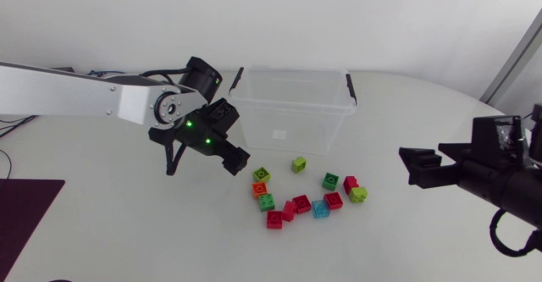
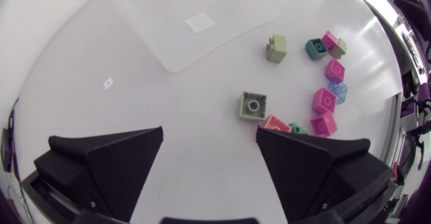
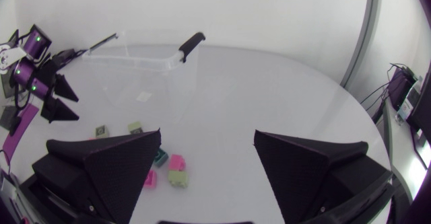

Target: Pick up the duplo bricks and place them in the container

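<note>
Head view, entries:
- left gripper [image 2: 209, 130], centre-left: fingers stood wide apart and held nothing.
- right gripper [image 1: 417, 167], right edge: fingers were spread and empty.
- duplo bricks [image 1: 301, 203], green, red, orange and blue: lay scattered on the white counter [image 1: 102, 231], lower centre.
- clear container [image 1: 292, 113]: stood upper centre, just above the bricks.

Parted tool [image 3: 207, 135], bricks [image 3: 176, 163], clear container [image 3: 145, 69]

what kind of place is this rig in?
Likely a robotics lab bench: a left arm and right arm over a plain white table, with toy bricks and a clear container set out.
</note>
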`<move>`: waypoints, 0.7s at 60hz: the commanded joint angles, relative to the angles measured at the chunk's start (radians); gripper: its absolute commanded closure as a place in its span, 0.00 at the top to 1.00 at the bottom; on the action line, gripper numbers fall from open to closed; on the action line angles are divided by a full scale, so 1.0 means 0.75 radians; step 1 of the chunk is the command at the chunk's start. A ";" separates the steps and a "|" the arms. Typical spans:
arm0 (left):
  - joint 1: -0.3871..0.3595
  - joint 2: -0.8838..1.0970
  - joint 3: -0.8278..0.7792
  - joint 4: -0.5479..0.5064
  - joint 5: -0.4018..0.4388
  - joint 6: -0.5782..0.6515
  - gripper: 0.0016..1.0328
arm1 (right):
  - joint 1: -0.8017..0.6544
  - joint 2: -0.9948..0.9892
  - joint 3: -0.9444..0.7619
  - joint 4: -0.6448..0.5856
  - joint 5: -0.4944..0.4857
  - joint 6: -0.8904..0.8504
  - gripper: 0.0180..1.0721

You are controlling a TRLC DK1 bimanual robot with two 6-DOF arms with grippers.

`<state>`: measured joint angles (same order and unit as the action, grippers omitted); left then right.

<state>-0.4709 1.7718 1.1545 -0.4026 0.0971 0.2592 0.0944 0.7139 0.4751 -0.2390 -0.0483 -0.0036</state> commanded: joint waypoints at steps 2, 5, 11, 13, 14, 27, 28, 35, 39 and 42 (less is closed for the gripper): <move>-0.029 0.106 0.081 -0.019 0.010 0.045 0.93 | 0.073 0.112 0.099 -0.094 0.025 -0.009 0.95; -0.035 0.137 0.105 -0.019 0.010 0.059 0.91 | 0.081 0.167 0.133 -0.137 0.021 -0.009 0.95; -0.047 0.180 0.144 -0.019 0.020 0.082 0.90 | 0.083 0.294 0.201 -0.223 -0.017 -0.009 0.95; -0.049 0.190 0.156 -0.022 0.022 0.086 0.90 | 0.083 0.322 0.217 -0.252 -0.052 -0.009 0.95; -0.051 0.198 0.164 -0.022 0.022 0.088 0.89 | 0.083 0.335 0.223 -0.266 -0.081 -0.009 0.95; -0.076 0.266 0.252 -0.046 0.034 0.113 0.88 | 0.073 0.418 0.207 -0.197 -0.249 -0.030 0.95; -0.082 0.276 0.265 -0.056 0.036 0.113 0.88 | 0.079 0.439 0.211 -0.197 -0.247 -0.030 0.95; -0.106 0.325 0.299 -0.087 0.038 0.123 0.88 | 0.083 0.498 0.217 -0.187 -0.249 -0.026 0.95; -0.121 0.342 0.308 -0.089 0.038 0.127 0.88 | 0.083 0.513 0.217 -0.182 -0.249 -0.024 0.95; -0.127 0.350 0.308 -0.091 0.038 0.133 0.88 | 0.083 0.519 0.213 -0.180 -0.247 -0.024 0.95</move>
<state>-0.5529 1.9987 1.3609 -0.4545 0.1192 0.3347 0.1497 1.0863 0.6235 -0.3851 -0.2291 -0.0109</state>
